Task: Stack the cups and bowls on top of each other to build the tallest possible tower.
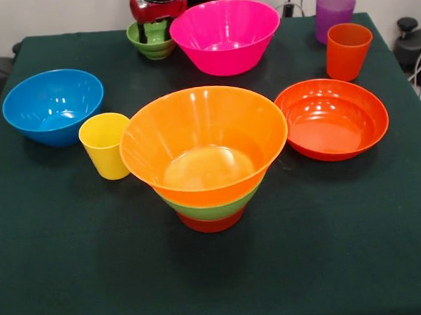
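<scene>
Front view: the red and black arm drops in at the top edge, its gripper (155,32) lowered into the small ribbed green bowl (152,44) at the table's far side. Two dark fingers (142,33) straddle part of the bowl's rim, but whether the jaws pinch it cannot be told. From left to right across the dark green table (59,271): the blue bowl (53,106), the yellow cup (105,145) just beside the tower (205,158), whose large yellow-orange bowl sits nested over a medium green bowl (213,210) on a small red-orange base (212,222). Behind it stands the large pink bowl (225,36), just beside the small green one. Farther right lie the shallow orange bowl (332,118), the orange cup (347,50) and, behind it, the purple cup (334,15). No lettering or brand marks can be read on any piece.
</scene>
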